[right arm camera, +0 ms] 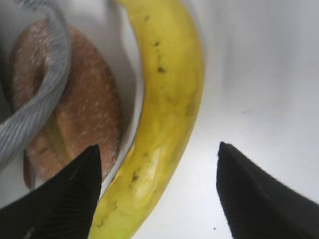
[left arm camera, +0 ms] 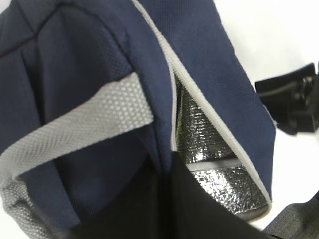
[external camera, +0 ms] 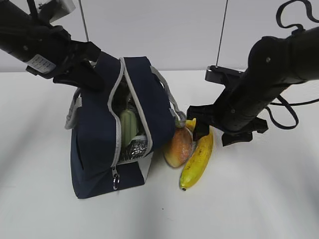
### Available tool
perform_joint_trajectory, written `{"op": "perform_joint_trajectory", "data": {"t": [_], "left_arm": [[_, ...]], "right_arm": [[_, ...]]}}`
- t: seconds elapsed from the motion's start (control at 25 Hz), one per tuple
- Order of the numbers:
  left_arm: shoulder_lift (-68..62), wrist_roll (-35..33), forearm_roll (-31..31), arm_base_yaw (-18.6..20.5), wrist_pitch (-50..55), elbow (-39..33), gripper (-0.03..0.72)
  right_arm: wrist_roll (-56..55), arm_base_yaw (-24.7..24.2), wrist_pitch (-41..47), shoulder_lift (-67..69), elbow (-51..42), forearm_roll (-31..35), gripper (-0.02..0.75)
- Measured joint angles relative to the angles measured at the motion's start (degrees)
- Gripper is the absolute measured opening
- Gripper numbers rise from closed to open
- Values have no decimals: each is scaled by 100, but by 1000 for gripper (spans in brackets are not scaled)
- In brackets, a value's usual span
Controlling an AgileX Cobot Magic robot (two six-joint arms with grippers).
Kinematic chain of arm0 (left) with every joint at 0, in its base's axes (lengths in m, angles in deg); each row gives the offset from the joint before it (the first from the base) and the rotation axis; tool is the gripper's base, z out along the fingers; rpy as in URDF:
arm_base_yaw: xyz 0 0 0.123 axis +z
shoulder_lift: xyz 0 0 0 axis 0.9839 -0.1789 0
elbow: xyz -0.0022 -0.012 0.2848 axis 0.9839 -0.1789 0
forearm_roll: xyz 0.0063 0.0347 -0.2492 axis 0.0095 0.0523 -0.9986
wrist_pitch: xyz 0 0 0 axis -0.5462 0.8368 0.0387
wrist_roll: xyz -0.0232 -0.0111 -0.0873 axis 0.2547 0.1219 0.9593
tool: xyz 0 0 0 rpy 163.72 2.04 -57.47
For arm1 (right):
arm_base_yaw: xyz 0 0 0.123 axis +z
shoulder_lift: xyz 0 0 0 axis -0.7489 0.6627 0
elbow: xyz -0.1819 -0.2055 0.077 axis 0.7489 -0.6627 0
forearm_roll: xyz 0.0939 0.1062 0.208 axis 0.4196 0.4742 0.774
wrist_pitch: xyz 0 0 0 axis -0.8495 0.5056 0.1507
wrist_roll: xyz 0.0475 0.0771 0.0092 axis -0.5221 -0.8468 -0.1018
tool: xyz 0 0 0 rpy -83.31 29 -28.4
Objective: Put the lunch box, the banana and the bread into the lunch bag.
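**Box in bag, banana and bread outside**

Left gripper (external camera: 84,67) clamped shut on top edge of bag (external camera: 99,144), holding mouth agape. Inside, against foil lining (left arm camera: 214,164): box (external camera: 128,127) standing on edge, green lid showing. Right gripper (right arm camera: 159,174) spread wide, low over banana (external camera: 198,159), one finger (right arm camera: 75,194) between banana and bread (external camera: 178,147). Both lying side by side on surface (external camera: 259,199), bread touching bag, grey handle (right arm camera: 45,99) draped over it.
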Motion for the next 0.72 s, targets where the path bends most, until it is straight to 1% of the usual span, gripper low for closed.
{"op": "perform_joint_trajectory", "data": {"t": [0.2,0.56,0.72], "left_arm": [[0,0,0,0,33,0,-3],[0,0,10,0,33,0,-3],[0,0,10,0,33,0,-3]], "right_arm": [[-75,-317,228,343,468,0,529],[-36,-327,701,935,1147,20,529],[10,-327,823,1193,1261,20,530]]}}
